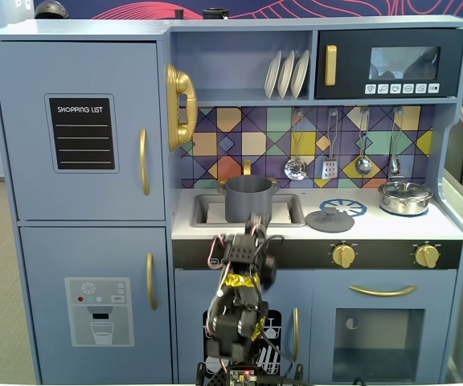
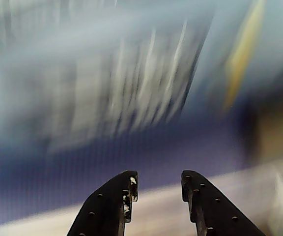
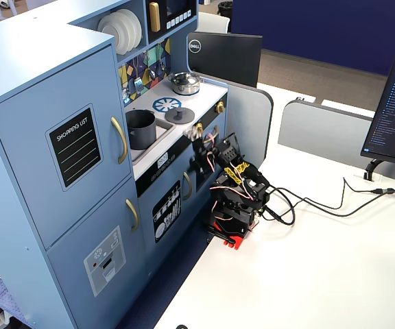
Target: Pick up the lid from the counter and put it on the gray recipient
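Both fixed views bright, evenly lit, sharp; wrist view heavily motion-blurred, only fingers [image 2: 127, 194] crisp.

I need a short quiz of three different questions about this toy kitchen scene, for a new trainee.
1. True or false: the flat round dark-gray lid already covers the tall dark-gray pot.
2. Where does the tall dark-gray pot stand: A) sunken sink B) microwave shelf C) floor?
3. In the wrist view, are the fingers of the black two-finger gripper apart or together?

Key: 1 false, it lies on the white counter; 2 A; 3 apart.
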Motion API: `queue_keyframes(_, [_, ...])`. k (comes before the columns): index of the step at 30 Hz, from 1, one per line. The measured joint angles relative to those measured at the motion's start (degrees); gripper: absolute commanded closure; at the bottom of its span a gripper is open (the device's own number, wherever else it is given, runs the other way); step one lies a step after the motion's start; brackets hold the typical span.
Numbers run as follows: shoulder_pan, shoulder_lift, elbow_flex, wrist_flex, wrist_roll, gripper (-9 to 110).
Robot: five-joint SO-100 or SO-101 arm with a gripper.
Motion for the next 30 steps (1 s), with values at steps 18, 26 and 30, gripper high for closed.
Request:
queue_keyframes(18, [20.3,-5.9,12.3,-65.3,2.5,82])
queue_keyframes(26, [21.0,-16.3,5.4,-68.2,3.7,81])
queue_keyframes(30, [21.0,-22.1,2.3,-70.0,4.0,81])
